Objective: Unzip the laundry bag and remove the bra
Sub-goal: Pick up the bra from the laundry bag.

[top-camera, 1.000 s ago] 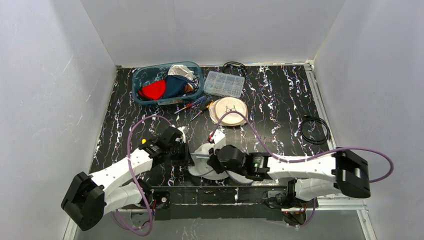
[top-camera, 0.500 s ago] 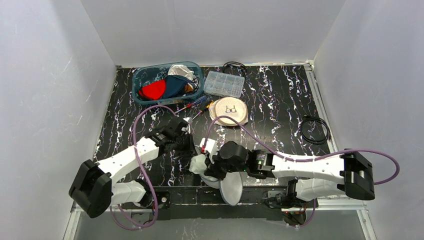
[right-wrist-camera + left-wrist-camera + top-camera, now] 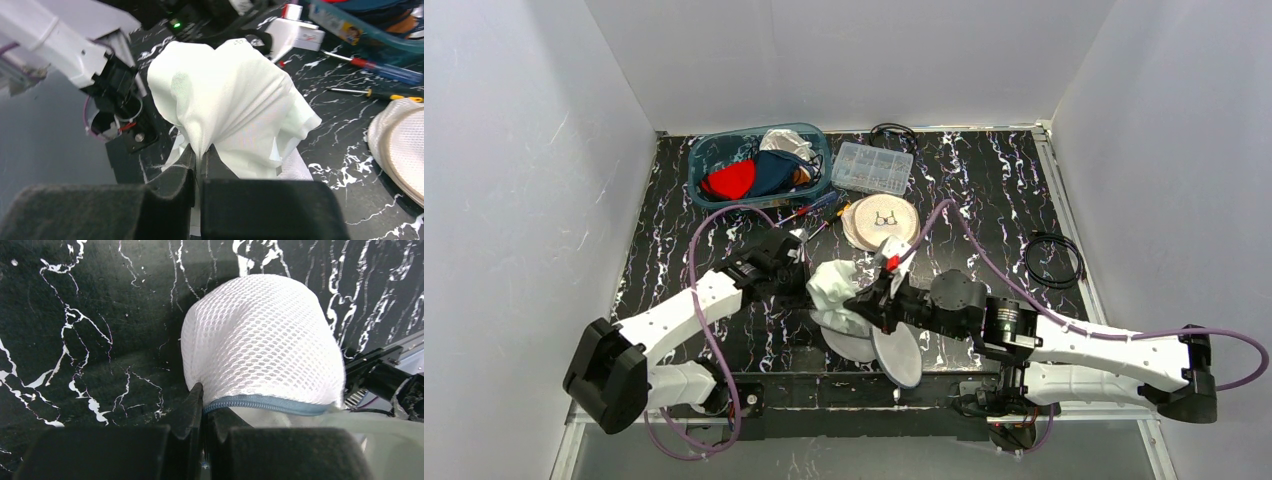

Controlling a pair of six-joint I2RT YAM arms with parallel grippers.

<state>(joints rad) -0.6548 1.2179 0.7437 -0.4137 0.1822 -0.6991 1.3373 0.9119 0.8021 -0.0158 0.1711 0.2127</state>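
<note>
1. Right gripper (image 3: 200, 150) — jaws pressed together on a thin fold of white cloth, which I take for the bra (image 3: 230, 100). It hangs bunched over the table (image 3: 984, 200) near the front edge, between the two arms. Largest risk: the pinch takes only a little fabric, so a firm pull could slide it out and drop the cloth.
2. Left gripper (image 3: 202, 390) — clamped on the blue-grey zipper edge (image 3: 260, 402) of the mesh laundry bag (image 3: 260, 335), whose dome sits just past the fingertips. If that hold slips, the bag could ride up with the bra.
3. Cannot tell whether any cloth lies inside the bag mouth. A strap caught on the zipper would drag the bag along.
4. Front edge is close; a drop could land among the arm bases.
5. Screwdrivers (image 3: 809, 212) lie near — a wide swing might brush them.
</note>
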